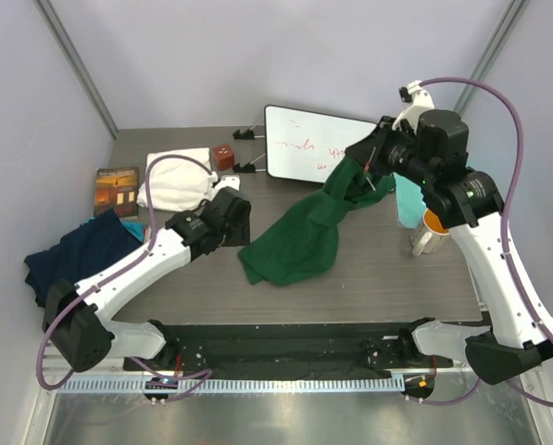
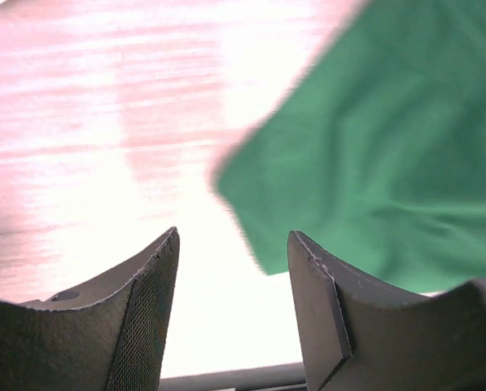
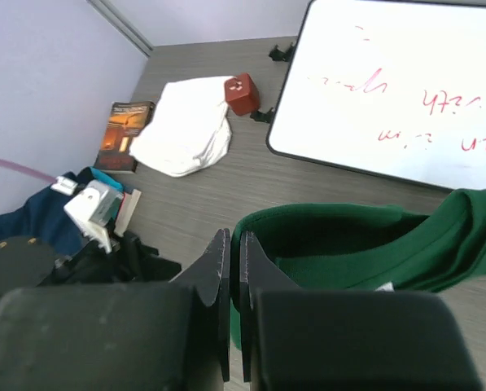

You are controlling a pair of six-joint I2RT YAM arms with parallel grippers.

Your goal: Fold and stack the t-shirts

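Observation:
The dark green t-shirt (image 1: 304,236) hangs from my right gripper (image 1: 369,174) and trails down to the table's middle. That gripper (image 3: 234,244) is shut on the shirt's collar (image 3: 340,244), lifted above the table. My left gripper (image 1: 243,222) is open and empty, just left of the shirt's lower edge; the green cloth (image 2: 389,155) shows ahead of its fingers (image 2: 149,285). The cream-white t-shirt (image 1: 176,178) lies folded at the back left. The navy blue t-shirt (image 1: 77,255) lies crumpled at the left edge.
A whiteboard (image 1: 318,144) with red writing stands at the back. A small red-brown block (image 1: 223,156) sits beside the white shirt. A brown book (image 1: 117,188) lies at the left. A mug (image 1: 431,232) and a teal object (image 1: 408,199) stand under the right arm.

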